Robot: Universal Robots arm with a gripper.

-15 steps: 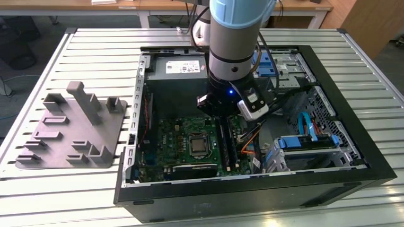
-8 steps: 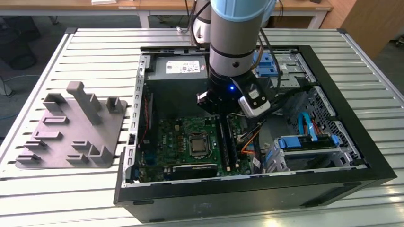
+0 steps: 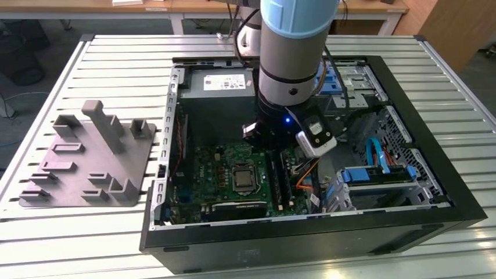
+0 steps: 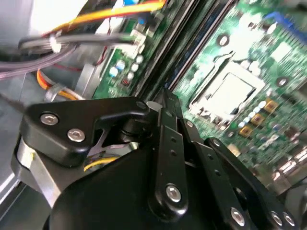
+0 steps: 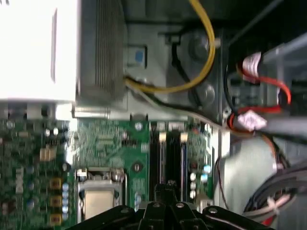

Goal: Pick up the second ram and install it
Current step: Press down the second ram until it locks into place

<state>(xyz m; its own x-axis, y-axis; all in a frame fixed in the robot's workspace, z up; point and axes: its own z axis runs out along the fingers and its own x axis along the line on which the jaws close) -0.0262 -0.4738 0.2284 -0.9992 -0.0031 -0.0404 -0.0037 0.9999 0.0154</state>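
Your fingers (image 5: 168, 189) sit inside the open PC case (image 3: 434, 174), closed together over the black slots (image 5: 160, 158); the second ram (image 5: 183, 160) sits seated just beside them.

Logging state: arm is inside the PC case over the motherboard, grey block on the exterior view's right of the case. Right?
No. The exterior view shows the grey block on its left of the PC case; the arm is inside, over the motherboard.
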